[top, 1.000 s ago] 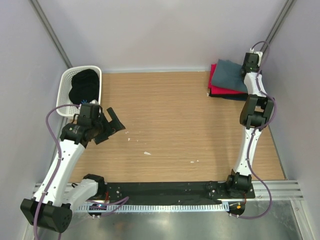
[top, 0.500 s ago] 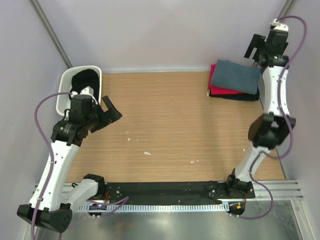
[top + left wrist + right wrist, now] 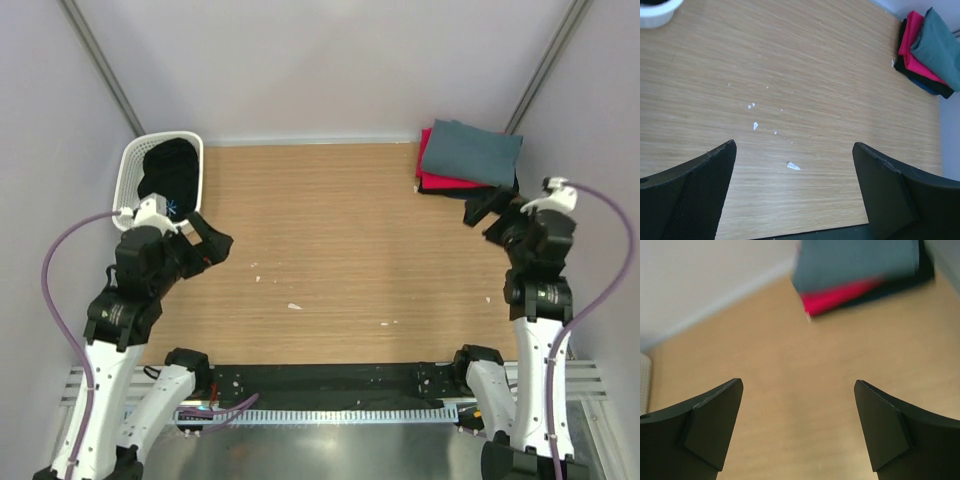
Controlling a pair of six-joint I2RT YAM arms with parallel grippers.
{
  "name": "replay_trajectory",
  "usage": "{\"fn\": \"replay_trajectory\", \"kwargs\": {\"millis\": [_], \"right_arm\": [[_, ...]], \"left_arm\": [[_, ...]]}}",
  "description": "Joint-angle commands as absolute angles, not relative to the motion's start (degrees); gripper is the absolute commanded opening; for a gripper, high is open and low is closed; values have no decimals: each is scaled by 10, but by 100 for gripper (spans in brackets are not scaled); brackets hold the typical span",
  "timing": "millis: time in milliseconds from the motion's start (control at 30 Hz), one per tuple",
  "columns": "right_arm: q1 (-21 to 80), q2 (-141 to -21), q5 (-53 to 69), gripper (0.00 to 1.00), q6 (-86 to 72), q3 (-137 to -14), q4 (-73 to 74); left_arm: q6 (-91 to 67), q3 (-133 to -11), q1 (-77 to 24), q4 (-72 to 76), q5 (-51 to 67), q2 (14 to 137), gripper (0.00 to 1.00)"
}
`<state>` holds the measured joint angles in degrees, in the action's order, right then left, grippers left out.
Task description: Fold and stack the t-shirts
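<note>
Trouble lies mostly at the two far corners; my left gripper hangs over the near left of the pale wooden table with its fingers spread wide and nothing between them, and my right gripper hovers at the right side, equally wide and equally empty. Four folded shirts sit piled in the far right corner: the slate blue-grey cloth t-shirt on top, the bright red cloth t-shirt under it, the dark cloth t-shirt under that, a navy blue one at the bottom; the crumpled black cloth bundle lies inside the white perforated plastic basket at the far left, and I judge it to be the work left, though I cannot tell whether it is one shirt or several.

The right gripper is just on the near side of the pile; a careless swing far or right could clip the top layer and slide it off the red one, undoing a finished fold. On the left, the bundle is wadded down in the basket; a pinch there may take two layers or two garments at once, or catch the basket's wall, and the light basket could lift or tip with the cloth. Small white scraps dot the middle of the table; cloth spread over them could wrinkle or carry them into the fold.
</note>
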<state>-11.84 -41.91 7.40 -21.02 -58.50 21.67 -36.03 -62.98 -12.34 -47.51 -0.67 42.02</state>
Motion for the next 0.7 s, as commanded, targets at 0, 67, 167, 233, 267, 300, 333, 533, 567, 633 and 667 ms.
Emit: {"fn": "replay_trajectory", "kwargs": {"millis": [0,67,167,233,267,300,333,533,567,633,667], "right_arm": [[-120,-356,75,99,-263,-470,338],[-120,-296,52,100,-305,-405,364],[-120,-250,58,100,-350,-350,364],[-120,-219,73,100,-384,-321,344],[-120,-213,76,100,-391,-312,334],[-120,-207,73,100,-395,-304,324],[-120,-207,70,100,-396,-297,323],[-120,-228,50,100,-375,-301,329],[-120,-229,50,100,-374,-304,328],[-120,-229,51,100,-372,-307,319],[-120,-229,54,100,-373,-308,315]], "left_arm": [[-388,-557,-120,-470,-9,368,100],[-403,-525,-121,-482,-16,334,100],[-420,-496,-121,-498,-26,300,100],[-421,-476,-120,-506,-31,291,100],[-420,-473,-121,-511,-35,287,100],[-420,-470,-121,-515,-50,285,100],[-422,-471,-121,-519,-57,285,100],[-425,-463,-121,-513,-57,282,100],[-425,-460,-121,-508,-51,281,100],[-429,-455,-121,-500,-43,282,100],[-430,-454,-121,-501,-44,284,100]]}}
